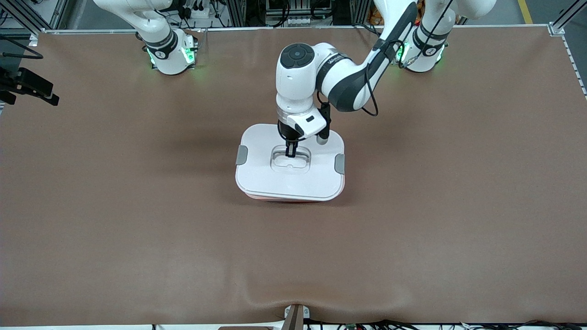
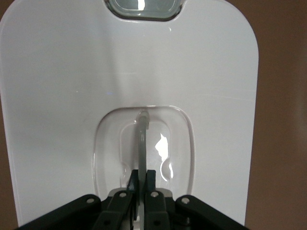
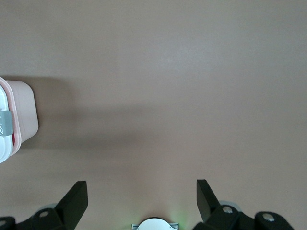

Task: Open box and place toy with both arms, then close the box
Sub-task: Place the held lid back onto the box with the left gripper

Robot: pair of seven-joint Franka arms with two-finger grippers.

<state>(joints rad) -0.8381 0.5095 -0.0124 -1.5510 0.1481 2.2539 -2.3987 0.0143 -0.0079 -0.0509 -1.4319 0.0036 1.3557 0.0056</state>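
The box [image 1: 275, 176] stands at the middle of the table, its white lid lying on the pink base [image 1: 284, 198], with a grey clip [image 1: 241, 155] at each end. My left gripper [image 1: 290, 152] points straight down into the lid's recess and is shut on the thin clear handle [image 2: 142, 139]. In the left wrist view the left gripper [image 2: 142, 179] pinches that handle over the white lid [image 2: 72, 96]. My right gripper [image 3: 142, 194] hangs open over bare table near its own base, with the box [image 3: 21, 112] off to one side. The toy is out of view.
A brown mat [image 1: 137, 229] covers the table. My black right gripper juts in at the right arm's end of the table. A small mount [image 1: 293, 316] sits at the table edge nearest the front camera. The right arm waits, raised.
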